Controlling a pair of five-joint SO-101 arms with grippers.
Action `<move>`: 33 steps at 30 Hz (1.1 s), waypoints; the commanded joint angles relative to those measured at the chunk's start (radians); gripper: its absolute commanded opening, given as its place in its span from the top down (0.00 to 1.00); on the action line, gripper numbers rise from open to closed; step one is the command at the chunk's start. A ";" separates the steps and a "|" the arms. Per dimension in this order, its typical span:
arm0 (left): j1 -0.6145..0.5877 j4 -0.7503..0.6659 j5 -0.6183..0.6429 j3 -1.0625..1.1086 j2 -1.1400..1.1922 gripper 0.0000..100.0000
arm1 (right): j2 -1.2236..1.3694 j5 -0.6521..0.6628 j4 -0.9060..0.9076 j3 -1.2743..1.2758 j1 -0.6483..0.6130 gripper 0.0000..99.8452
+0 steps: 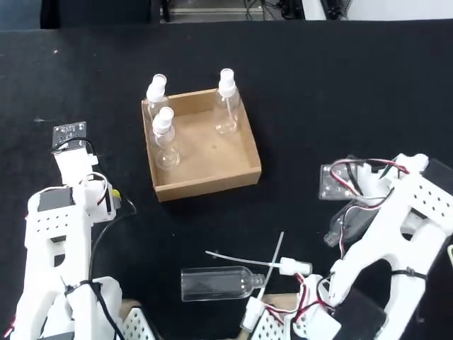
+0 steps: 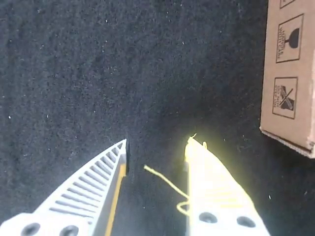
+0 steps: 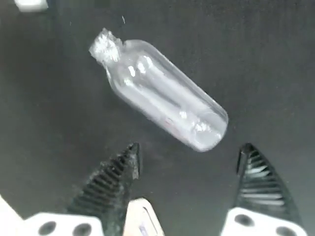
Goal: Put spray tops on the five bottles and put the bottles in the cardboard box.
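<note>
The cardboard box [image 1: 205,180] sits mid-table with three capped bottles standing in it: two at its left [image 1: 157,95] [image 1: 165,134] and one at the far right corner [image 1: 226,99]. An uncapped clear bottle [image 1: 216,283] [image 3: 162,93] lies on its side near the front edge. Two loose spray tops [image 1: 294,267] [image 1: 251,312] with long tubes lie beside its neck. My right gripper [image 3: 190,146] is open just short of the lying bottle, with nothing between its fingers. My left gripper [image 2: 157,142] is open over bare black table, with a corner of the box [image 2: 290,73] off to one side.
The left arm [image 1: 56,234] stands at the near left and the right arm [image 1: 396,234] at the near right. The black table has free room around the box. A small white piece [image 3: 32,5] shows beyond the bottle's neck.
</note>
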 commanded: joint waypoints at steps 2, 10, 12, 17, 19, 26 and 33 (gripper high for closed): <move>-0.002 -0.031 0.012 -0.010 -0.020 0.82 | -0.085 -0.586 0.083 -0.111 -0.259 0.82; -0.008 -0.031 0.006 0.022 -0.031 0.82 | -0.048 -1.471 -0.084 -0.145 -0.756 0.94; -0.005 -0.031 0.006 0.022 -0.031 0.82 | -0.015 -1.754 -0.163 -0.145 -0.776 0.91; -0.002 -0.031 0.006 0.022 -0.031 0.82 | 0.163 -1.929 -0.269 -0.145 -0.781 0.82; -0.002 -0.031 0.006 0.022 -0.031 0.82 | 0.234 -1.935 -0.298 -0.154 -0.779 0.83; -0.002 -0.031 0.005 0.019 -0.031 0.82 | 0.303 -2.036 -0.301 -0.271 -0.784 0.83; -0.002 -0.031 0.005 0.019 -0.031 0.82 | 0.366 -2.076 -0.345 -0.231 -0.807 0.83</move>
